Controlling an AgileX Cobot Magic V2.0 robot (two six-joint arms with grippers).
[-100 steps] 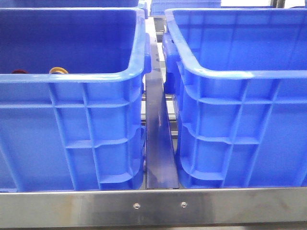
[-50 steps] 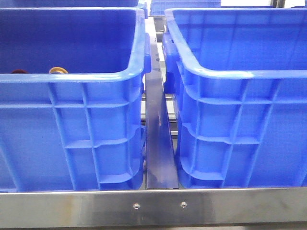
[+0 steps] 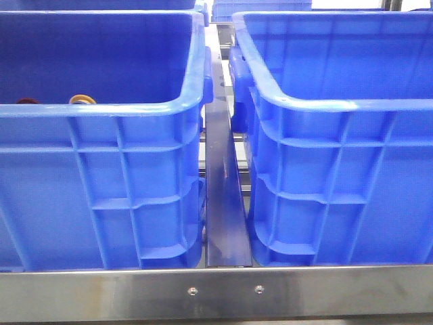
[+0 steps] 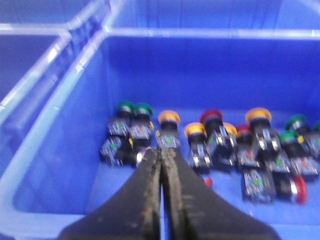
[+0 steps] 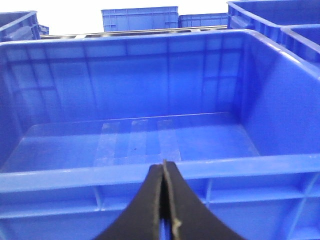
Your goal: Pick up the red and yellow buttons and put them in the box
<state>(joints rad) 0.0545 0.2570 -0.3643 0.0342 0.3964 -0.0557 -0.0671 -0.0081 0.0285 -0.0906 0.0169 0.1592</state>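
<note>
Buttons (image 4: 210, 145) lie in a heap in the left crate (image 3: 101, 108) — red and yellow among green. Both grippers, left (image 4: 161, 160) and right (image 5: 163, 172), have jaws clenched on nothing. The right box (image 5: 150, 172) waits bare — likely the drop place.

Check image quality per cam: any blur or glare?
Left wrist view: soft and blurred, buttons smeared, shut pincer too. Right wrist view: sharp, background blown out white above the crate. Front view: crisp, a bright highlight on the right crate rim.
</note>
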